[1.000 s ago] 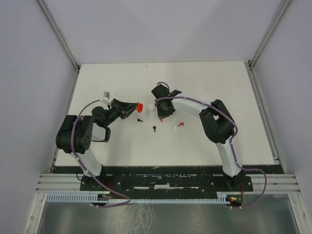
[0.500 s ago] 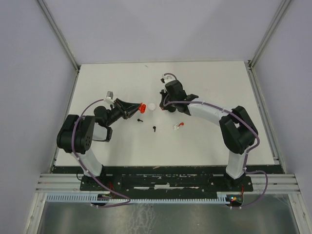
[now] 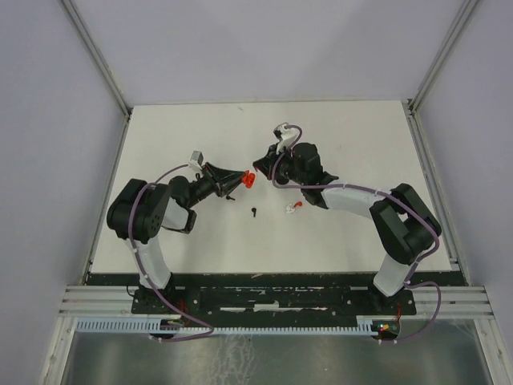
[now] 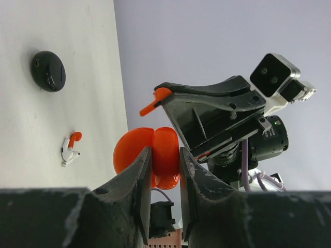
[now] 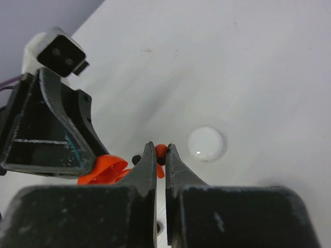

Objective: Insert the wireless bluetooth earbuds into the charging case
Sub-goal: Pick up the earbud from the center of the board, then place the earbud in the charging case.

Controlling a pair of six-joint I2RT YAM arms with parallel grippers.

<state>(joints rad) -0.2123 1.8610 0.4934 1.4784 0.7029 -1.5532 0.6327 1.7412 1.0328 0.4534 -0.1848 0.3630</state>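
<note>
Above the surface, your left hand grips the case steady for the earbud your right hand pinches.

The top camera looks steeply down from high above the orange case onto the whole surface, while both wrist cameras face that case closely from opposite sides.
</note>
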